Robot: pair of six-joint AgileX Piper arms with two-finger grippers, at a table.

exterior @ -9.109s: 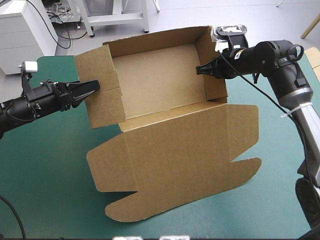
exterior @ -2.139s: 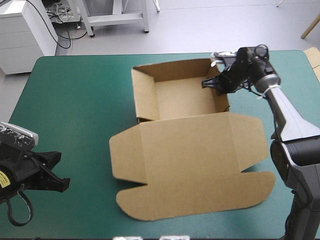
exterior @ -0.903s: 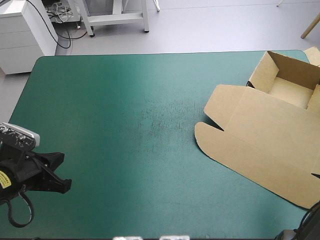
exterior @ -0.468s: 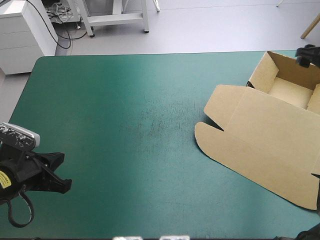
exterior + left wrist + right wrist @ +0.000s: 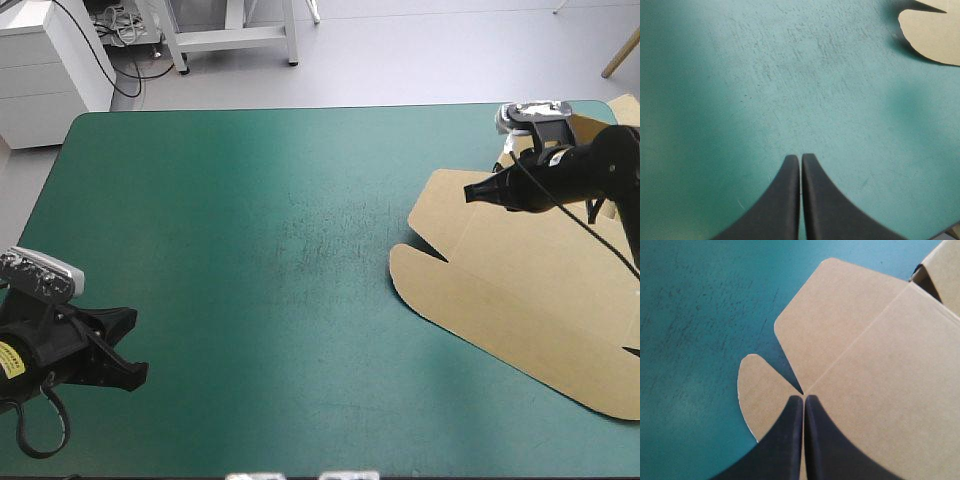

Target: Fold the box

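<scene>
Two sets of fingers are pressed together and hold nothing. I read the right fingers [image 5: 790,440] as a single point poised over the brown box [image 5: 520,290], just where its rounded flap [image 5: 757,390] meets the flat lid [image 5: 880,405]; whether they touch the board I cannot tell. The left fingers [image 5: 787,200] are over bare teal-green counter [image 5: 250,250] near its near left corner, well apart from the box. The box lies at the counter's right edge, lid spread flat, tray walls mostly behind the right arm, part of it running out of view. Risk, in my judgement: a sideways push with joined fingers would skid the unbraced board toward that edge and off, and the left fingers are too far away to steady it.
</scene>
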